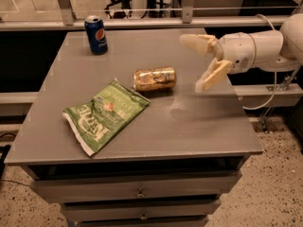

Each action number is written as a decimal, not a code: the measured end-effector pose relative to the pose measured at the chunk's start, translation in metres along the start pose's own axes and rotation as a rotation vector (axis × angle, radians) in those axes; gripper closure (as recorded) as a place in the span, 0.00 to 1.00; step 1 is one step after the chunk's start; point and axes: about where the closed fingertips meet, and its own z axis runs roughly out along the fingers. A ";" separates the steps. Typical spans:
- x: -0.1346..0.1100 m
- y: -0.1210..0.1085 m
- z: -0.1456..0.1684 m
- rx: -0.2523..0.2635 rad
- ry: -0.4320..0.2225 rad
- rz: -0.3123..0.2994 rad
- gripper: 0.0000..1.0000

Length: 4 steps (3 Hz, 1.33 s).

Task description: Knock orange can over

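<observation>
The orange can [154, 79] lies on its side near the middle of the grey table [199, 122], its length running left to right. It rests just right of the green chip bag. My gripper [202, 60] is to the right of the can, above the table's right part, and does not touch it. Its two cream fingers [212, 75] are spread wide apart and hold nothing. The white arm reaches in from the right edge.
A blue Pepsi can [96, 34] stands upright at the table's back left. A green chip bag [105, 114] lies flat at front left of the orange can. Metal railings run behind the table. Drawers sit below its front edge.
</observation>
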 end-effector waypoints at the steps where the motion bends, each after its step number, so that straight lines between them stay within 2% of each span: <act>1: 0.002 0.010 0.001 -0.020 0.012 0.007 0.00; 3: 0.021 0.002 -0.009 0.018 0.092 -0.014 0.00; 4: 0.023 -0.012 -0.029 0.067 0.138 -0.047 0.00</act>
